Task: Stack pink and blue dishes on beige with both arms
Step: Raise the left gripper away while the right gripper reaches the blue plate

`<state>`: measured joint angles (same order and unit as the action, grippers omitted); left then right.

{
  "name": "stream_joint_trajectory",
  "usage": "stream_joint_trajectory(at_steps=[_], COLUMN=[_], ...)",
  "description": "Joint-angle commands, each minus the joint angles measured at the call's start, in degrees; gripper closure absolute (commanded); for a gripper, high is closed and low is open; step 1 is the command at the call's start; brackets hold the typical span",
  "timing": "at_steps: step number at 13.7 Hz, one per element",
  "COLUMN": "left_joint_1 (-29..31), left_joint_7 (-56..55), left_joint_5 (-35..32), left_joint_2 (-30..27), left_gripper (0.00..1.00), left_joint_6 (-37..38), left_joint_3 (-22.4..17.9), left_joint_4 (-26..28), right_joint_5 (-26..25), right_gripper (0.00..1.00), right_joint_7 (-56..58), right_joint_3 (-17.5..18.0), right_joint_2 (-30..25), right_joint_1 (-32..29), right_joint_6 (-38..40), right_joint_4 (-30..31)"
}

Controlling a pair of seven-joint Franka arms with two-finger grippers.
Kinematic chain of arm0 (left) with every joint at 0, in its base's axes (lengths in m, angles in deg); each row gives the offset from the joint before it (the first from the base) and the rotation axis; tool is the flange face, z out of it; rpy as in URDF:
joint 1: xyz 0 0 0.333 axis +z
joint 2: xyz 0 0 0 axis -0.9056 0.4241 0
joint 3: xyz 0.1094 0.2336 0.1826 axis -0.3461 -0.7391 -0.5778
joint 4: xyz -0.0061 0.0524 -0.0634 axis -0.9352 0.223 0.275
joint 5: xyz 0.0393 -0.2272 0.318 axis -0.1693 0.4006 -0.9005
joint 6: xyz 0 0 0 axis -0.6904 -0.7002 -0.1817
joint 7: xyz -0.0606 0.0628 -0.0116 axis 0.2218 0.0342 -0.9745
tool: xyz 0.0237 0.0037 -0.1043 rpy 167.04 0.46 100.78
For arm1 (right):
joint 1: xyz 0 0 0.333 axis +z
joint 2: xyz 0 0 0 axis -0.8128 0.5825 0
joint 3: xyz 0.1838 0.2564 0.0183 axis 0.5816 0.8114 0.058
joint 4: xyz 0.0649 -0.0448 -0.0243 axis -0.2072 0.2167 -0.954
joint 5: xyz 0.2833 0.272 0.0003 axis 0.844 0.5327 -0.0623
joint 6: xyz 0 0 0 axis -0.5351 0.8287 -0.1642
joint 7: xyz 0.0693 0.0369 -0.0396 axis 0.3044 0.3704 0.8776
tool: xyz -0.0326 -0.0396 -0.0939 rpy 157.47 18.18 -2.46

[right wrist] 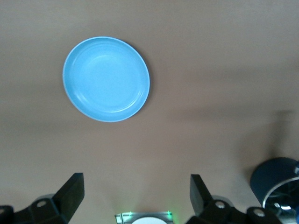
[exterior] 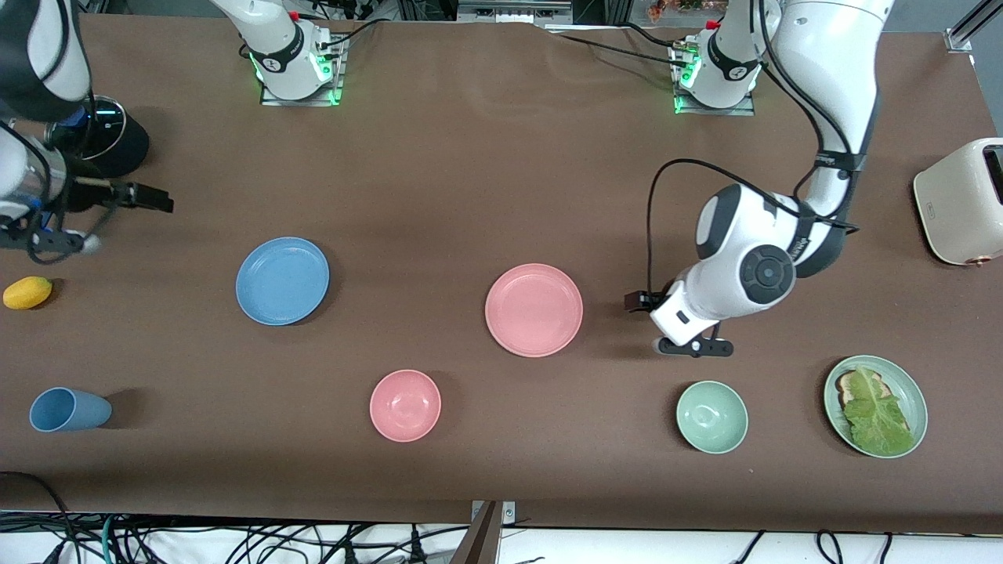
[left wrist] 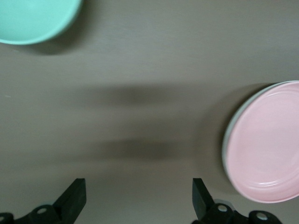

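The light blue plate (exterior: 282,280) (right wrist: 106,79) lies flat toward the right arm's end of the table. The pale pink plate (exterior: 534,309) (left wrist: 268,144) lies flat near the middle. The pale rim of another plate shows beneath it. My left gripper (exterior: 666,313) (left wrist: 138,196) hangs open and low over bare table beside the pink plate, with nothing between its fingers. My right gripper (exterior: 117,219) (right wrist: 136,196) is open and empty, held high at its end of the table, apart from the blue plate.
Nearer the camera stand a blue cup (exterior: 69,409), a pink bowl (exterior: 405,405), a green bowl (exterior: 711,417) (left wrist: 32,18) and a green plate with lettuce (exterior: 875,405). A yellow fruit (exterior: 27,292), a dark round appliance (exterior: 110,141) and a cream toaster (exterior: 960,201) sit at the table's ends.
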<state>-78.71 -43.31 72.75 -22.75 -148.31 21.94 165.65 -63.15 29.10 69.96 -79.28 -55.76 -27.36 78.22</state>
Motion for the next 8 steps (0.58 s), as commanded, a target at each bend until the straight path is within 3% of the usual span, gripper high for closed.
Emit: stream_joint_trajectory(at_steps=[1,4,8], left_joint_1=[4.9,9.7,16.3], left_joint_7=[5.6,9.8,10.9], left_joint_5=[-1.4,-1.4,-1.4], left_joint_2=[-1.9,-2.8,-3.7], left_gripper=[0.0,0.0,0.0], left_joint_6=[3.6,6.3,10.3], left_joint_3=[0.6,0.4,0.2], left_joint_4=[0.1,0.1,-0.1], right_joint_5=[1.2,6.0,8.6], right_gripper=[0.0,0.0,0.0], right_joint_7=[-0.3,0.2,3.5], right_joint_3=[-0.6,-1.7,-1.7], right_joint_2=[3.0,7.3,12.6], right_joint_1=[-0.4,-0.5,-0.5], right_joint_6=[-5.4,-9.3,-16.7], right_joint_4=[2.9,3.6,5.3])
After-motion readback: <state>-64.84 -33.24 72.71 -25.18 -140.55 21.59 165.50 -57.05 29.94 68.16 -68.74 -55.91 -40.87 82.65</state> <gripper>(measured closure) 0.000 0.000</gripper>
